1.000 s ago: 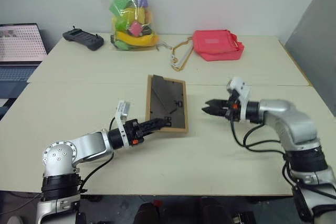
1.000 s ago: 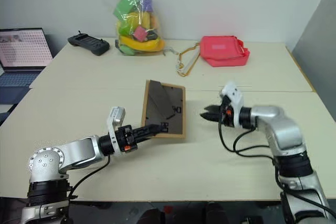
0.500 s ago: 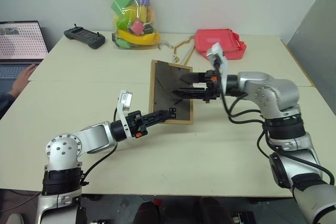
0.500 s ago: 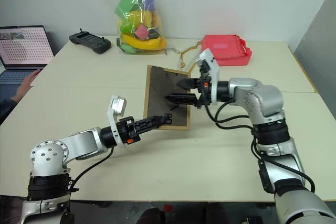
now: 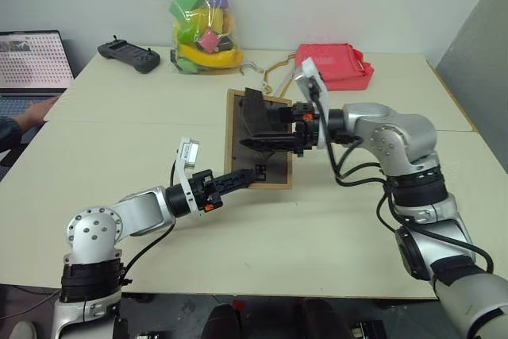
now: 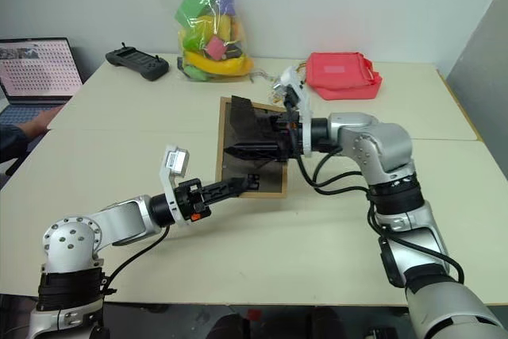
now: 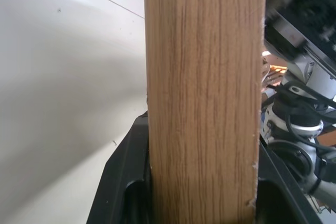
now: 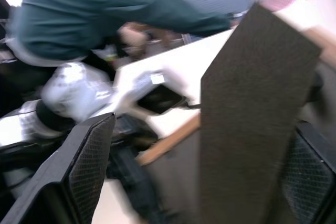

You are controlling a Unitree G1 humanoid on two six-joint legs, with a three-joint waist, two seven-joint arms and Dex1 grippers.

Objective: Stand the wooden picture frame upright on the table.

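1. Across the whole foreground runs the table (image 5: 373, 244), a pale cream top in two sections with a seam between them.
2. At the far left edge sits a laptop (image 5: 32, 61) with its screen lit, and a person's arm in a dark sleeve (image 5: 9, 127) reaches toward it.
3. On the far section lie a clear bag of bright toys (image 5: 200, 25), a pink pouch (image 5: 337, 67) with a pale cord beside it, and a black controller (image 5: 128, 55), all well apart from the arms.
4. Near the middle of the table, the wooden picture frame (image 6: 274, 190) is tilted up with its dark back facing the robot and its fold-out stand (image 6: 250, 121) swung out from the back.
5. From the right, the right gripper (image 5: 266, 130) reaches level across the frame's back with its jaws spread wide, one finger on each side of the stand.
6. From the lower left, the left gripper (image 6: 238, 186) is clamped on the frame's lower border; the wrist view shows the wood border (image 7: 205, 98) squeezed between both black fingers (image 7: 123, 177).
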